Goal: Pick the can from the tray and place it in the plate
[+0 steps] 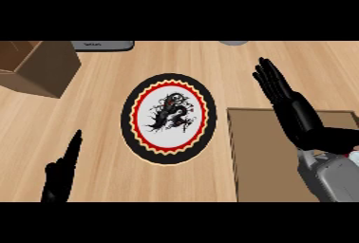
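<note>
Right hand point(298, 111) is over the tray point(263, 156), fingers straight and together, pointing to the far side, tips reaching past the tray's far edge over bare counter point(98, 137). Hand is open, nothing in it. Its grey forearm point(329, 175) comes in from the near right corner and covers the tray's right part.

Tray is a brown, flat, rectangular thing at the near right, its left edge just beside the plate point(169, 118) but not touching. Visible tray floor is plain brown.

Can: not identifiable. A small pale-and-red bit point(355, 155) shows at the right edge, just near of the right wrist, mostly hidden by the arm; cannot tell whether that is the can.

Plate sits mid-counter, left of the tray: black rim, red ring with yellow zigzag band, white centre with a black-and-red figure. Nothing lies on it.

Left hand point(61, 173) is at the near left, fingers straight, pointing to the far side, seen edge-on. Open, holding nothing, well apart from the plate.

Far left: brown box point(35, 66) standing on the counter, cut off by the left edge. Just right of it at the far edge, a flat grey object point(101, 45). Another grey object point(233, 42) shows partly at the far edge, right of centre. Counter is light wood.
</note>
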You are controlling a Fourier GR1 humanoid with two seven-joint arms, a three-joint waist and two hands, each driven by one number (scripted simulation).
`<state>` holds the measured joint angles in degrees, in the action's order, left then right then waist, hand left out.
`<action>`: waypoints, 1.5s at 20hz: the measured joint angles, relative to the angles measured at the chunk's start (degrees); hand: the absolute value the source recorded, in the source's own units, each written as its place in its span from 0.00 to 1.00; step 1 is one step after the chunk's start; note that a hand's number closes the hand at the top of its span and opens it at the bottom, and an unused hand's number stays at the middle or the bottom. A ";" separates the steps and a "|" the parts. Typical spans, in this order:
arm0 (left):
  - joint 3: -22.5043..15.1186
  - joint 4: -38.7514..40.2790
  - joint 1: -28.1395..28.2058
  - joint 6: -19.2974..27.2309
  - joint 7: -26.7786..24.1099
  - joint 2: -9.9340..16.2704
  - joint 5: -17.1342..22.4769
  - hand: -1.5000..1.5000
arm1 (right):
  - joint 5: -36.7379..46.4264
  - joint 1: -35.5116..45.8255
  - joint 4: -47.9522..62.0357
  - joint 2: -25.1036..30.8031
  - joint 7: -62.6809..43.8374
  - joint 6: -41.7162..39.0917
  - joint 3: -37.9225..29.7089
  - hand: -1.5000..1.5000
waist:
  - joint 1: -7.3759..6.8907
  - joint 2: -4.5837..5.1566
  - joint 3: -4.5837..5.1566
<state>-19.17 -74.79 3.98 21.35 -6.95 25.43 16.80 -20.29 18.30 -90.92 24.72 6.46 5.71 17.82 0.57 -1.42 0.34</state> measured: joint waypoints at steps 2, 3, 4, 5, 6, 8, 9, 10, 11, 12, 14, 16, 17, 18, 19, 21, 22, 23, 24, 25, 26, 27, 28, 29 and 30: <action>-0.81 -10.35 12.57 0.96 4.03 6.90 -0.73 0.50 | -1.02 -1.12 -2.51 0.55 -1.74 -0.22 -0.96 0.00 | -1.55 -0.76 -3.21; 1.77 -10.01 15.94 2.47 5.01 11.26 -2.00 0.50 | -2.11 -1.37 -2.66 0.69 -2.44 -0.67 -1.46 0.00 | -1.64 -0.69 -3.72; 3.61 -7.95 18.36 3.34 5.86 14.37 -3.09 0.50 | -3.25 -1.51 -2.93 0.64 -3.51 -0.94 -1.72 0.00 | -1.33 -0.47 -3.55; 3.75 -8.05 18.45 3.00 5.77 15.02 -3.39 0.50 | -4.29 -1.87 -3.05 0.55 -4.38 -1.32 -1.77 0.00 | -0.35 -0.28 -3.01; 4.01 -10.16 15.41 2.55 4.76 14.10 -2.92 0.50 | -5.46 -2.01 -3.03 0.35 -5.38 -1.59 -1.92 0.00 | 0.84 -0.06 -2.39; 3.85 -12.34 12.59 1.84 3.83 13.02 -2.41 0.50 | 1.59 0.19 -3.69 7.05 -4.82 -4.13 -0.17 1.00 | 2.32 -0.79 -0.81; 3.73 -13.47 10.84 1.57 3.46 12.20 -2.08 0.50 | 5.24 0.60 -3.82 10.07 -4.59 -5.08 1.01 1.00 | 3.18 -0.71 -0.46; 3.84 -14.27 8.51 1.17 3.44 11.33 -1.47 0.50 | 7.78 -0.30 -3.93 11.57 -4.49 -4.88 1.91 0.00 | 3.91 -0.37 -0.35; 3.74 -15.25 6.15 0.81 3.78 10.55 -1.05 0.50 | 8.79 -2.14 -3.78 12.47 -4.29 -4.50 2.00 0.00 | 4.34 -0.04 -0.35; 3.77 -15.75 3.66 0.32 4.41 9.99 -0.59 0.50 | 8.70 -4.27 -3.26 12.37 -3.84 -4.04 1.88 0.00 | 4.45 0.31 -0.37; 3.45 -15.86 -1.31 -0.20 6.24 8.69 -0.27 0.50 | 8.80 -9.50 -3.59 12.90 -1.22 -3.99 1.77 0.00 | 4.36 0.75 -0.40; 3.20 -14.57 -5.73 -0.78 7.23 7.37 -0.51 0.50 | 10.64 -14.46 -3.61 14.42 3.28 -4.00 1.34 0.00 | 3.75 1.02 -0.42; 2.90 -13.10 -7.68 -1.05 7.23 6.37 -0.83 0.50 | 11.44 -16.67 -3.97 15.57 5.36 -3.94 0.58 0.00 | 3.53 1.11 -0.41; 2.58 -12.88 -8.96 -0.97 7.88 5.67 -1.11 0.50 | 12.59 -18.80 -4.67 16.83 7.09 -3.46 -0.23 0.00 | 3.24 1.14 -0.40; 2.46 -12.40 -10.17 -0.92 8.22 5.07 -1.41 0.50 | 13.61 -20.48 -5.16 18.05 8.58 -2.83 -1.41 0.00 | 2.99 1.16 -0.39; 2.71 -10.25 -12.79 -1.50 8.39 4.06 -1.63 0.50 | 14.99 -23.41 -6.49 20.05 11.44 -1.49 -4.19 0.00 | 2.67 1.21 -0.37; 2.64 -9.93 -13.72 -1.69 8.87 3.69 -1.76 0.50 | 14.96 -25.05 -7.21 21.34 12.94 -1.27 -6.15 0.00 | 2.55 1.19 -0.36; 2.31 -9.48 -14.30 -1.43 9.02 2.97 -2.28 0.50 | 14.74 -26.41 -8.65 22.73 13.34 -1.11 -8.14 0.00 | 2.43 1.18 -0.36; 2.31 -9.02 -14.95 -1.70 9.14 2.60 -2.49 0.50 | 13.86 -27.73 -10.23 24.03 13.51 -1.41 -10.38 0.00 | 2.25 1.17 -0.34; 2.32 -8.40 -16.07 -1.78 9.66 2.11 -2.75 0.50 | 13.78 -29.22 -11.79 25.23 13.35 -1.40 -12.18 0.00 | 2.14 1.16 -0.32; 2.38 -8.15 -16.53 -1.96 9.93 1.78 -2.91 0.50 | 13.65 -30.72 -13.07 26.47 12.96 -1.51 -14.14 0.00 | 1.98 1.15 -0.31; 2.37 -7.86 -17.03 -2.00 10.17 1.61 -3.14 0.50 | 13.35 -31.37 -14.18 28.62 11.36 -2.30 -16.00 0.00 | 1.94 1.14 -0.29; 2.49 -7.87 -16.72 -2.21 9.86 1.53 -3.12 0.50 | 13.79 -32.31 -15.08 30.51 9.81 -2.98 -17.09 0.00 | 1.76 1.12 -0.25; 2.45 -7.66 -16.80 -2.30 9.67 1.29 -3.27 0.50 | 13.76 -32.90 -15.63 32.80 8.18 -4.24 -18.44 0.00 | 1.69 1.13 -0.23; 2.88 -6.88 -16.86 -2.83 9.05 1.47 -3.17 0.50 | 14.02 -33.58 -15.88 35.02 6.77 -5.47 -19.61 0.00 | 1.69 1.16 -0.19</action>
<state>-16.29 -81.67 -12.88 18.52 2.10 26.90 13.63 -6.26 -15.28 -106.79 59.74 13.23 0.24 -1.79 2.26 -0.26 0.14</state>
